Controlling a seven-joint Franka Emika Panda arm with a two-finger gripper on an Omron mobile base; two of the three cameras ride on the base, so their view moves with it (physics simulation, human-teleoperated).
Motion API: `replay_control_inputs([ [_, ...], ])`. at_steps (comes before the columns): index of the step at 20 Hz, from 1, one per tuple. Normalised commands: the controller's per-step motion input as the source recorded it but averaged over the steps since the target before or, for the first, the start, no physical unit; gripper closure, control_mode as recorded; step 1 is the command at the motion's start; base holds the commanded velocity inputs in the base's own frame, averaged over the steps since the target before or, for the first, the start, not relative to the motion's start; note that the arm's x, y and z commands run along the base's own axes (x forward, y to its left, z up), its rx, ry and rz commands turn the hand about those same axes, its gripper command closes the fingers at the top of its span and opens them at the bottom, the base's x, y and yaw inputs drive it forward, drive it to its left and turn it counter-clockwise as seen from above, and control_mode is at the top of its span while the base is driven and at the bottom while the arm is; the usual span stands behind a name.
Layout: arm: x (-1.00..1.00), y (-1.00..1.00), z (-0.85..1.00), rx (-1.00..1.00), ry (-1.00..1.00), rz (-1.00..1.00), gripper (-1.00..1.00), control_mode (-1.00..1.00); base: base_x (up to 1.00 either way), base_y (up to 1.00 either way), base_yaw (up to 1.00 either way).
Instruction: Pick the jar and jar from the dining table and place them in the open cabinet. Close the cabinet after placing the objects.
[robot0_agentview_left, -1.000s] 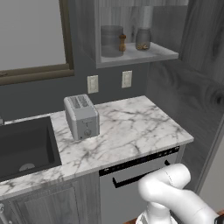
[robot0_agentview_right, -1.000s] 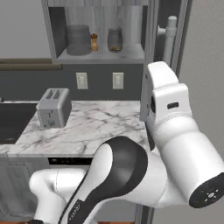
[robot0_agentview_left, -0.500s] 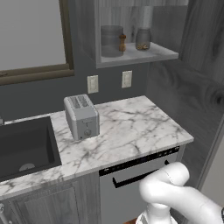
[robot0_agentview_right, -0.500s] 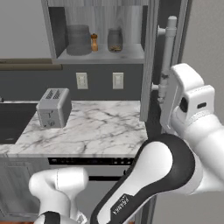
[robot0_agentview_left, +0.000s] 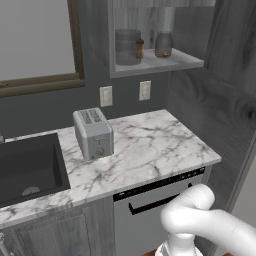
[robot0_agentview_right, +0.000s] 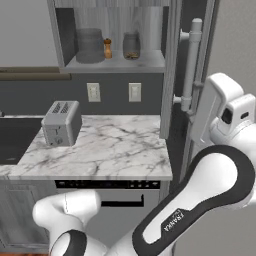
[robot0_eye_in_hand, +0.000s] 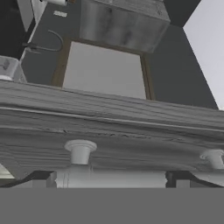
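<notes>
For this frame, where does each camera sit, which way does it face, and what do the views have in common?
Left base view: behind the arm to its left, looking forward and down at the toaster, the sink and the open cabinet; a white arm link rises at lower right.
Right base view: behind to its right, facing the same counter; the arm reaches up beside the cabinet door's handle.
Hand view: on the hand, close against that handle.
Both base views share toaster, counter and the shelved jars.
</notes>
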Motion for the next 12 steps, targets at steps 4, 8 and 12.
replay_control_inputs([
  [4, 0.15, -0.05, -0.01, 0.00, 0.04, 0.01, -1.00, -1.00, 0.00, 0.00, 0.00],
  [8, 0.18, 0.00, 0.00, 0.00, 0.11, 0.00, -1.00, -1.00, 0.00, 0.00, 0.00],
  [12, 0.28, 0.00, -0.01, 0.00, 0.11, 0.00, -1.00, -1.00, 0.00, 0.00, 0.00],
])
